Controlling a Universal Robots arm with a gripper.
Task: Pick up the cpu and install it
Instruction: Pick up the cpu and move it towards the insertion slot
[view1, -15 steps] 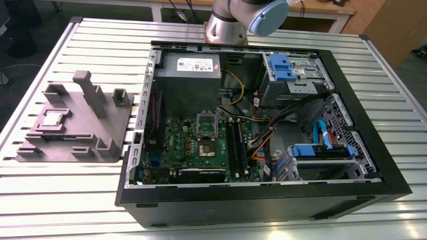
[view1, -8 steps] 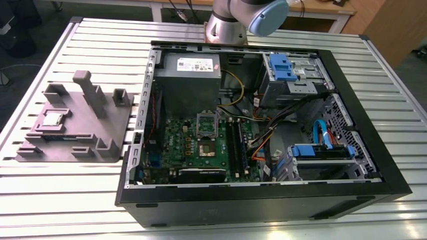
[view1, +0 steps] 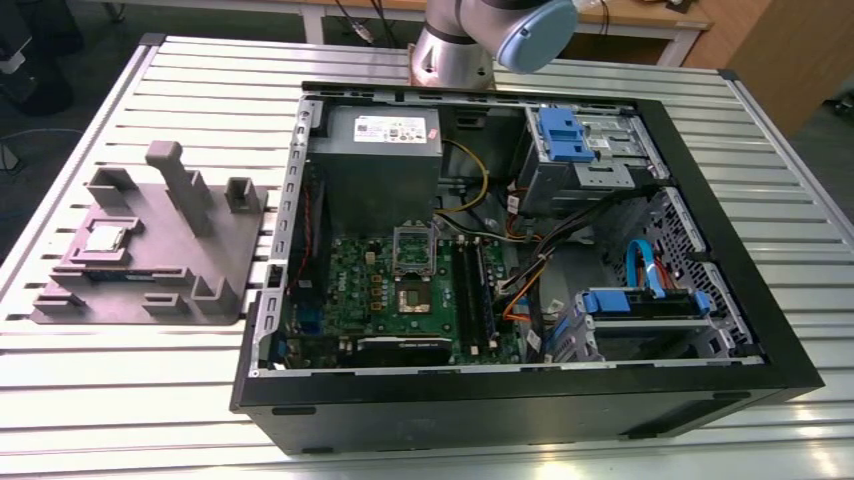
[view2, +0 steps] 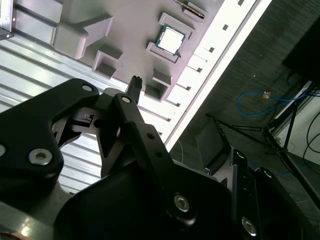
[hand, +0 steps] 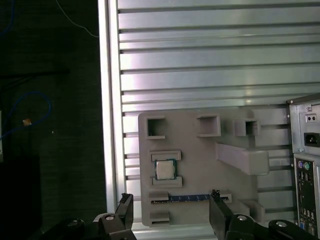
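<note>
The cpu (view1: 107, 238), a small silver square chip, lies flat in a holder on the gray fixture (view1: 200, 300) at the exterior view's left, beside the open computer case (view1: 747, 300). Both wrist views look down on it from well above: cpu (hand: 164, 170), cpu (view2: 171, 39). My gripper (hand: 170, 202) is open, its two black fingertips (hand: 216, 199) spread wide with nothing between them. One finger (view2: 134, 85) points toward the fixture. Inside the case, the motherboard (view1: 467, 300) carries the open socket (view1: 411, 298), with its silver bracket (view1: 411, 248) standing upright.
The fixture has raised posts (view1: 180, 185) and a blue-edged strip (hand: 182, 198) in a slot near the cpu. A power-supply box (view1: 380, 135), blue drive cages (view1: 574, 135) and loose cables (view1: 534, 270) crowd the case. The slatted table's edge (hand: 103, 100) runs near the fixture.
</note>
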